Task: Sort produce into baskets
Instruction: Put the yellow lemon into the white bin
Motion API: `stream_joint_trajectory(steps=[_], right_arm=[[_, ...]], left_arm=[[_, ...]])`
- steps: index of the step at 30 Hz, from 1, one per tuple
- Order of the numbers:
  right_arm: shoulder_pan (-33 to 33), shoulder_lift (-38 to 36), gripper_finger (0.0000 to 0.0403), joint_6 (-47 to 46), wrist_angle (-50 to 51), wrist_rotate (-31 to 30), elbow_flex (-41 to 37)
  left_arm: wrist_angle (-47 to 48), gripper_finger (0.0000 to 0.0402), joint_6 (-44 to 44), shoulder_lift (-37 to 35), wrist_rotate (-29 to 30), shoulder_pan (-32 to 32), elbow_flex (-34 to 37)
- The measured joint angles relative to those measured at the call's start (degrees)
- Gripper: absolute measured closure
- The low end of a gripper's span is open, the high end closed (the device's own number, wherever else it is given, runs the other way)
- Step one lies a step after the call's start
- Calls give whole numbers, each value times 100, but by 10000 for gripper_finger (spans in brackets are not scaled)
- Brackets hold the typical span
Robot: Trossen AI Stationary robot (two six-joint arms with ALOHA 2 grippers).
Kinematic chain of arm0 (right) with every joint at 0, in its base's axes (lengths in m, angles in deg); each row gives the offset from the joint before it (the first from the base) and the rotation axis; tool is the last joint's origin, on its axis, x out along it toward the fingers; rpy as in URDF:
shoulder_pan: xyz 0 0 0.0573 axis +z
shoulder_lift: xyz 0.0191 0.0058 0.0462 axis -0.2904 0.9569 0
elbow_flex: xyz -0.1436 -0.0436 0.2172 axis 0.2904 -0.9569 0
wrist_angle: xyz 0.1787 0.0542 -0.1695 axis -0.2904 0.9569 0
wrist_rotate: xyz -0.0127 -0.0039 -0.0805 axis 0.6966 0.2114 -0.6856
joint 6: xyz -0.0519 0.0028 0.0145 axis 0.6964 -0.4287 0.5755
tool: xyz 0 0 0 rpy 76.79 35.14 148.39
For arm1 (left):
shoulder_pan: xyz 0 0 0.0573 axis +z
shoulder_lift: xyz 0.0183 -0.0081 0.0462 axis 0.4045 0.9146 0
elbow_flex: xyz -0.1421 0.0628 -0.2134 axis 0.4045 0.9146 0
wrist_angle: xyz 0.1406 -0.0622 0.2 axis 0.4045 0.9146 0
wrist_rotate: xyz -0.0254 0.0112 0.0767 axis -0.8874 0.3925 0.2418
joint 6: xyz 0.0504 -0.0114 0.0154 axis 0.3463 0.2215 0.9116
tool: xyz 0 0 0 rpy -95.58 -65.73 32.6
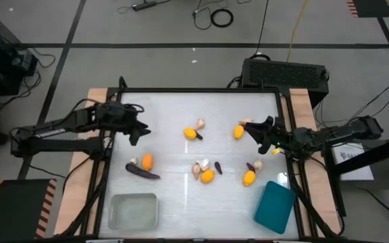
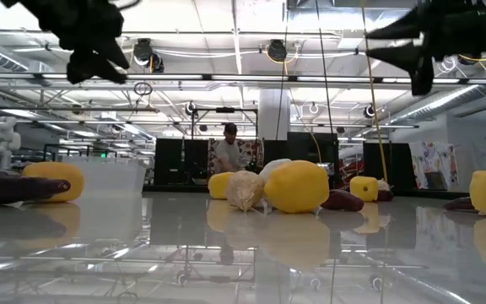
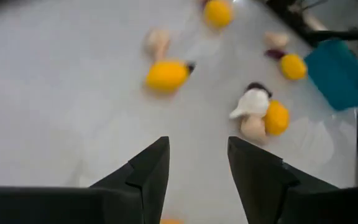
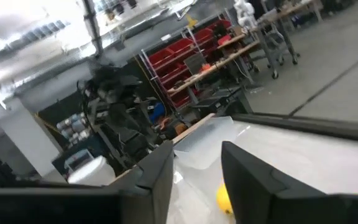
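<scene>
The produce lies scattered on the white table. Orange-yellow fruits (image 1: 192, 133) (image 1: 207, 176) and pale bulbs (image 1: 200, 124) sit mid-table. A long purple eggplant (image 1: 143, 173) lies at the left beside another fruit (image 1: 146, 161). The teal basket (image 1: 274, 206) stands at the near right and the greyish translucent basket (image 1: 134, 210) at the near left. My left gripper (image 1: 139, 135) (image 3: 197, 146) hangs open above the table's left part, tipped down toward the produce. My right gripper (image 1: 252, 129) (image 4: 196, 149) is open, about level, high above the table's right part.
Bare table lies between the two basket ends at the near edge and along the far edge. Wooden side rails (image 1: 93, 98) frame the table. A dark box (image 1: 286, 71) stands behind the far right corner. In the low view a person (image 2: 229, 152) stands far off in the room.
</scene>
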Motion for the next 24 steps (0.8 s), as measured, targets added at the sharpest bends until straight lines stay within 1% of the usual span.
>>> stream_joint_trajectory(steps=[2,4,7,9,13,15,19,24], right_arm=[[0,289,256,308,129,82,354],[0,623,244,729,258,120,783],[-4,1098,226,1321,543,118,1461],[-36,1404,215,1580,858,129,1933],[-162,2004,191,1588,1849,180,2815],[-261,2285,177,1574,2177,481,3153],[-444,2856,151,1574,2363,1092,3695],[-664,3513,132,1602,2396,1585,4125]], left_arm=[[527,231,-659,315,-11,0,-255],[975,231,-1060,599,-232,0,-428],[1350,230,-1516,939,-745,-34,-525],[1456,230,-1783,1103,-824,-172,-525],[1640,230,-2270,1382,-562,-656,-527],[1621,230,-2515,1518,-364,-936,-527],[1615,230,-2851,1794,28,-1437,-527],[1632,230,-2965,2143,305,-1926,-527]])
